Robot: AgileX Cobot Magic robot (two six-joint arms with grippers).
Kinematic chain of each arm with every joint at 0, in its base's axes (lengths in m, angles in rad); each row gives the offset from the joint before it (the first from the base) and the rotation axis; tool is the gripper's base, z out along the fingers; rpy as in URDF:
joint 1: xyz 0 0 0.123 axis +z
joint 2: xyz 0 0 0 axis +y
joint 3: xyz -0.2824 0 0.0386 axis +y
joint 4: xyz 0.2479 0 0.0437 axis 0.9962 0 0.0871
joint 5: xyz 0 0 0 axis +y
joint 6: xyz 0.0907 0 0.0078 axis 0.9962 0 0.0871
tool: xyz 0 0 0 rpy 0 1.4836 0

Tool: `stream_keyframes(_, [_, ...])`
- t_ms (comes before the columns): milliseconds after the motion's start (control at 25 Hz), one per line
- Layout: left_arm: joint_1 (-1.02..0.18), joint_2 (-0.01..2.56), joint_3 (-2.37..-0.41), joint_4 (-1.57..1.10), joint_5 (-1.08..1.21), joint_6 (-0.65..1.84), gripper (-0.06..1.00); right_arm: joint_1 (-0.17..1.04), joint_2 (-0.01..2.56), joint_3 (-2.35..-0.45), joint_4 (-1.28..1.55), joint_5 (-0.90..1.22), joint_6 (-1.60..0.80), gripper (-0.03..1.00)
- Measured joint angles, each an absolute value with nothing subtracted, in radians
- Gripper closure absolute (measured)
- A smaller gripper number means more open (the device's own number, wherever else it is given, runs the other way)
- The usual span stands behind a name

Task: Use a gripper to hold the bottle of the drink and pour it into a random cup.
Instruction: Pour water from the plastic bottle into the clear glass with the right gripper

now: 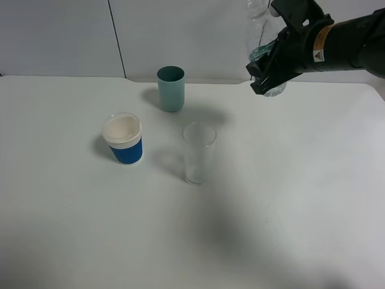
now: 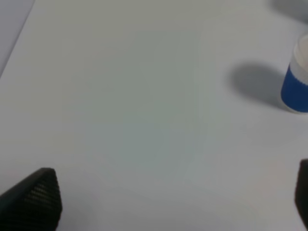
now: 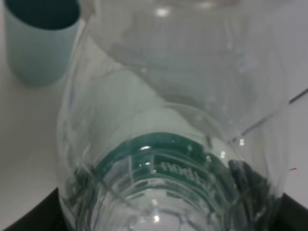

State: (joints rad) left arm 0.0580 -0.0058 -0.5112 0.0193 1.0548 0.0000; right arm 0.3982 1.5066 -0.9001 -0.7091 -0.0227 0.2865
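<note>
1. The left gripper (image 2: pixel 168 199) appears only in the left wrist view. Its black fingertips (image 2: pixel 36 199) stand spread wide over the bare table (image 2: pixel 144 96), with nothing between them. A blue-sleeved paper cup (image 2: pixel 297 79) sits at that view's edge.
2. The clear cup (image 1: pixel 198 153) stands upright mid-table, apart from the paper cup on its left.
3. The teal cup (image 1: pixel 171 88) stands upright behind both.
4. The bottle (image 1: pixel 258 27) is held aloft at the far right, well apart from the clear cup. Its long axis is near upright, its upper end leaning slightly left and cut by the frame. The right gripper (image 1: pixel 269 72) pinches its lower body at the green label.
5. Only the right wrist view shows lettering on the label, distorted and illegible. Only the exterior view shows the warning sticker (image 1: pixel 322 43), its print too small to read.
</note>
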Motion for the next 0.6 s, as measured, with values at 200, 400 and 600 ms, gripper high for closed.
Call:
stream_keyframes(200, [0.058,-0.006,-0.511,0.019,1.055,0.0,-0.04,0.468,1.56,-0.956,-0.971,0.055,0.503,0.41])
stream_keyframes(400, [0.058,-0.006,-0.511,0.019,1.055,0.0,-0.04,0.538,1.618,-0.99,-1.222,0.084,0.667,0.41])
stream_keyframes(600, [0.058,-0.006,-0.511,0.019,1.055,0.0,-0.04,0.575,1.665,-0.997,-1.349,0.09,0.701,0.41])
